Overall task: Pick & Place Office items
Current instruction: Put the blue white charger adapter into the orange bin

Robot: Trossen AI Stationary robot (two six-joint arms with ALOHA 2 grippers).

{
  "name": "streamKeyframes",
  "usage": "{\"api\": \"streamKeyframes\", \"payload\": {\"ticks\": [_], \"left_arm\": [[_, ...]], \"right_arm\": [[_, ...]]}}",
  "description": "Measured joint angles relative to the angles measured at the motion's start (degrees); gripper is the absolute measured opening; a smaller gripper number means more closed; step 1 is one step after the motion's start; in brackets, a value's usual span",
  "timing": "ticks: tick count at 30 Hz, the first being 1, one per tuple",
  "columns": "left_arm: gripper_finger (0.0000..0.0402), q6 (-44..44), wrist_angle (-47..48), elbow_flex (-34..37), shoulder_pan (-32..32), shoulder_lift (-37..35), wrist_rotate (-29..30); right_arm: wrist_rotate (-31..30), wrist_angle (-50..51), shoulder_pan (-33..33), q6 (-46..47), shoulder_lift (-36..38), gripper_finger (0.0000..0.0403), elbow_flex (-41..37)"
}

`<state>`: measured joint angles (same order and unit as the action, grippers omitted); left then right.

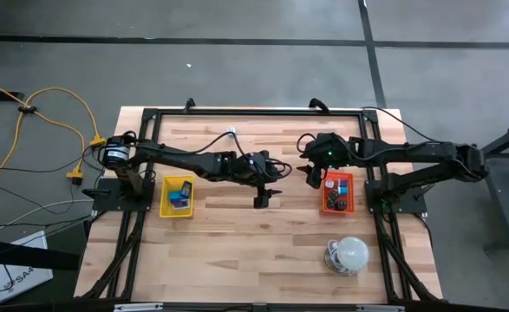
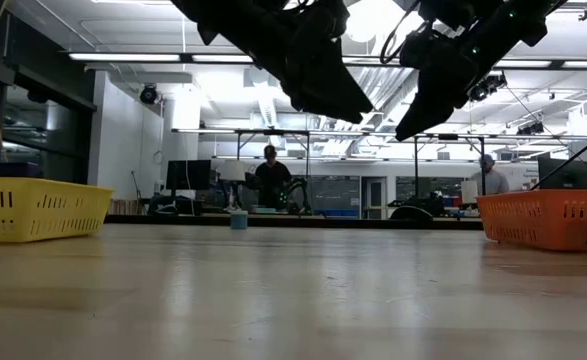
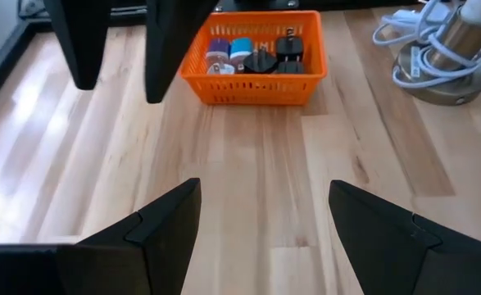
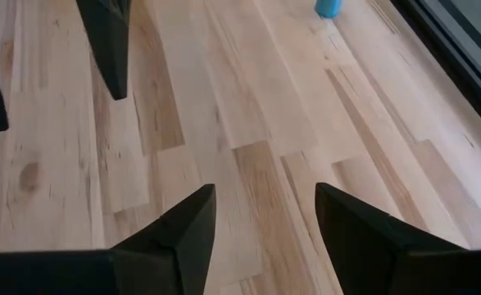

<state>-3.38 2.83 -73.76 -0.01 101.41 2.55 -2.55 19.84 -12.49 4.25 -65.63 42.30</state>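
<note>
Bare wooden table (image 2: pixel 293 300) fills the foreground of the low view, and both grippers are seen hanging above it, clear of the surface. Office items (image 3: pixel 252 56) are seen lying inside the orange tray (image 3: pixel 256 86) on the right side of the table: small blue and purple pieces beside black blocks, with one pale bit among them. More office items (image 1: pixel 180 194), blue and dark, are seen inside the yellow tray (image 1: pixel 166 198) on the left side. A small blue piece (image 4: pixel 328 7) stands alone near the far edge of the table, well apart from both trays.

The left gripper (image 1: pixel 264 196) is held over the middle of the table, between the two trays; its jaws are spread wide and nothing is held between them. The right gripper (image 1: pixel 311 176) is held just beside the orange tray's inner side, its jaws likewise wide apart and holding nothing. A white dome (image 1: pixel 352 253) with a coiled cable rests on the table near the orange tray, toward the front edge. Two people are seen at desks in the room behind the table.
</note>
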Motion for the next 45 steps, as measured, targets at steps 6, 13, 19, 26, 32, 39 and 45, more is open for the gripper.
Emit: {"api": "streamKeyframes", "payload": {"ticks": [6,13,19,26,32,39,45], "left_arm": [[0.0262,-1.3,0.8,0.0,0.0,0.0,3.4],[0.0262,1.9,10.3,0.0,1.3,-0.4,12.3],[0.0262,2.8,14.3,0.0,3.2,-0.4,19.6],[0.0262,2.8,18.6,0.0,6.3,-0.4,20.1],[0.0262,2.9,22.5,0.0,8.8,-0.4,18.2],[0.0262,3.7,27.6,0.0,15.7,-1.5,4.1],[0.0262,3.8,30.2,0.0,24.7,-1.6,-6.7]], "right_arm": [[0.0,0.0,0.0,0.0,0.0,0.0195,0.0],[0.0,0.0,0.0,0.0,0.0,0.0195,0.0],[0.0,-0.1,0.0,0.0,0.0,0.0195,0.0],[0.0,-0.7,0.0,0.0,0.0,0.0195,0.0],[0.0,-0.8,0.0,0.0,0.0,0.0195,0.0],[0.0,-0.9,0.0,0.0,0.0,0.0195,0.0],[0.0,-1.3,0.0,0.0,0.0,0.0195,0.0]]}}
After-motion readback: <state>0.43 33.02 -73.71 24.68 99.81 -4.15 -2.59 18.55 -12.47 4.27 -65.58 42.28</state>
